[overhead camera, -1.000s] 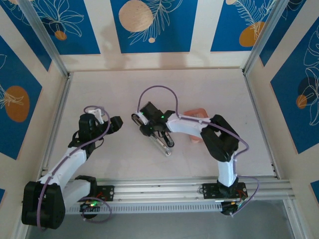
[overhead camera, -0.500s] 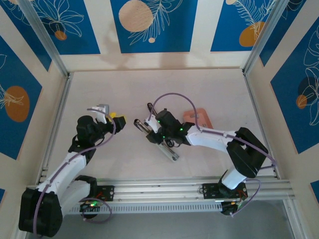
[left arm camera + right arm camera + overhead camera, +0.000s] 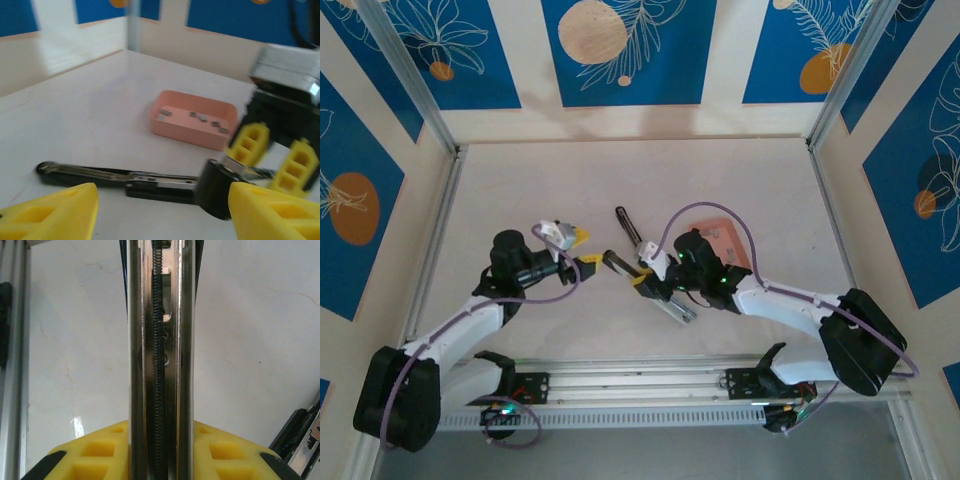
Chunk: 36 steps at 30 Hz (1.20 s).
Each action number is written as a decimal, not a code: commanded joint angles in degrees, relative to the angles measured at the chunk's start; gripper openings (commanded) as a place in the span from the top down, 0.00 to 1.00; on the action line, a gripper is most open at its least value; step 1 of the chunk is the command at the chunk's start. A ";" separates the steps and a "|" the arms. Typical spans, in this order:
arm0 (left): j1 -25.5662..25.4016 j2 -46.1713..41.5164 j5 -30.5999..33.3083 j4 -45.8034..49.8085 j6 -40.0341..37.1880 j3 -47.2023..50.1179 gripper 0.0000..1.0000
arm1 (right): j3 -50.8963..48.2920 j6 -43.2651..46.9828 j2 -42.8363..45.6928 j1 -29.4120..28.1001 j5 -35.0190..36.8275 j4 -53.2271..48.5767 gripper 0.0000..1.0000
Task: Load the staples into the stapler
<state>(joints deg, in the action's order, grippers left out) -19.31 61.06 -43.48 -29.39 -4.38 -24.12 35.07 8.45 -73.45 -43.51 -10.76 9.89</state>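
Two arms reach in from the bottom corners of the overhead frame, across the pale counter [image 3: 520, 180], and come close together just below its centre.

My left end effector [image 3: 584, 249] sits left of centre. Its yellow fingers [image 3: 50, 212] are spread wide and fill the two lower corners of the left wrist frame. They are near the stapler's black end, but I cannot tell whether they touch it.

My right end effector [image 3: 648, 277] comes in from the lower right and is pinching the stapler [image 3: 626, 226] by its chrome rail [image 3: 135, 340]. In the right wrist frame that rail runs straight up the middle, with a coiled spring [image 3: 159, 330] lying in its open channel. The yellow pads [image 3: 100, 455] press on it from both sides at the bottom edge.

A salmon-pink tray [image 3: 725, 232] rests right of centre in the overhead frame, partly behind the right arm. In the left wrist frame it stands near the centre, beyond the stapler and apart from it.

The stapler is swung open. Its black end points toward the upper left of the overhead frame and its chrome rail slants toward the lower right.

Several staples [image 3: 200, 116] lie loose on the tray's floor as small grey pieces.
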 commanded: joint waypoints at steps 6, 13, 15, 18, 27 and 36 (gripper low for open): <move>-3.05 3.11 -13.01 -2.15 -7.44 -2.54 0.31 | -6.15 6.34 4.58 1.64 -13.06 11.29 0.79; -6.24 6.32 -17.15 -2.00 -7.09 -4.14 0.35 | -7.36 7.28 4.20 0.70 -13.40 13.84 0.79; -6.93 7.08 -18.33 -1.99 -6.97 -4.35 0.37 | -7.65 7.21 4.02 0.53 -13.57 14.67 0.79; -7.63 7.46 -19.75 -1.53 -6.56 -4.61 0.49 | -7.45 6.94 3.76 0.23 -13.88 14.74 0.78; -8.79 5.51 -20.56 5.11 -9.19 -5.38 0.66 | -7.39 5.93 3.23 0.07 -13.69 16.78 0.78; -9.07 -2.34 -16.92 24.42 -19.44 -8.44 0.96 | -8.44 1.54 6.10 0.00 -12.04 15.73 0.66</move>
<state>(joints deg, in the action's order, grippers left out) -27.77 61.76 -60.20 -13.96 -17.52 -29.95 27.31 12.88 -69.97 -43.88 -23.20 23.90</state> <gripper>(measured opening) 0.235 0.318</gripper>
